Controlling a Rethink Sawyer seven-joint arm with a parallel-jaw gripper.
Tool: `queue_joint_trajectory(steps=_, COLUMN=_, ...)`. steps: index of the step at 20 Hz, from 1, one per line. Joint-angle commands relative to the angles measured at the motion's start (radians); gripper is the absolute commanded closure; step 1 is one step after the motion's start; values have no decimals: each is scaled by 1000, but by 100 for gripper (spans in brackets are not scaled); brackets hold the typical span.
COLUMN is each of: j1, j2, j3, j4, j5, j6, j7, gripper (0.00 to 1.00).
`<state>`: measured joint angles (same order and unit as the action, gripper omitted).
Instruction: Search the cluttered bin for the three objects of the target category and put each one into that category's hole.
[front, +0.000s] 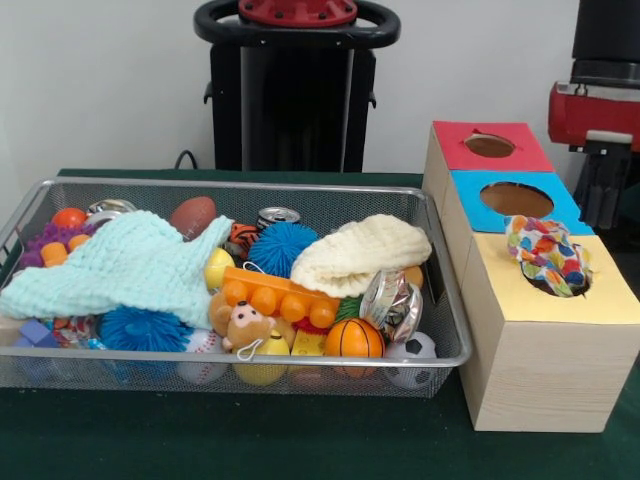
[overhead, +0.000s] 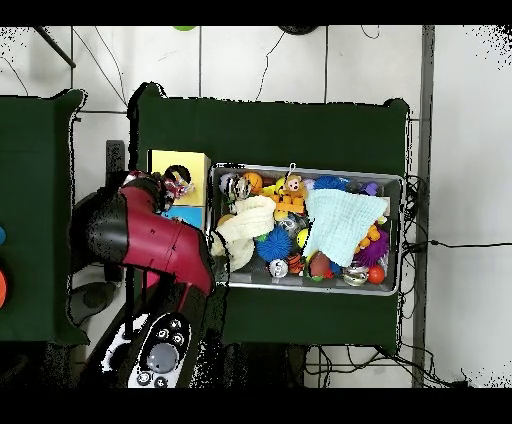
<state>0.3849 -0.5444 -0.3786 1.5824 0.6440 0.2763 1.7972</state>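
The wire mesh bin (front: 250, 186) is full of toys and cloths; it also shows in the overhead view (overhead: 300, 168). One small printed cloth (front: 546, 254) lies bunched on the pale wooden box (front: 540, 370), partly pushed into the yellow-surround hole (front: 588, 283). The overhead view shows that cloth (overhead: 180, 183) at the yellow top's edge. No other printed cloth shows plainly in the bin. My gripper (front: 603, 190) hangs to the right of the boxes, apart from the cloth. I cannot see whether it is open or shut.
A large mint knitted cloth (front: 130, 265) and a cream knitted cloth (front: 360, 252) cover much of the bin. Around them lie balls, a blue spiky ball (front: 282, 246), cans and an orange toy. Blue-surround (front: 516, 199) and red-surround (front: 489, 146) holes stand behind the yellow one.
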Motion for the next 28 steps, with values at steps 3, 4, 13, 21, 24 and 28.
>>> queue_joint_trajectory(steps=3, j1=-5, j2=36, j3=-3, j4=1, j5=-48, j6=119, j7=196, gripper=100)
queue_joint_trajectory(steps=4, j1=-9, j2=37, j3=1, j4=4, j5=-48, j6=113, j7=191, gripper=100)
queue_joint_trajectory(steps=13, j1=-32, j2=52, j3=-14, j4=13, j5=-69, j6=117, j7=154, gripper=100)
queue_joint_trajectory(steps=21, j1=-67, j2=67, j3=30, j4=26, j5=-64, j6=50, j7=137, gripper=100)
queue_joint_trajectory(steps=24, j1=-69, j2=74, j3=32, j4=24, j5=-65, j6=42, j7=139, gripper=100)
queue_joint_trajectory(steps=28, j1=-71, j2=95, j3=32, j4=14, j5=-66, j6=33, j7=142, gripper=100)
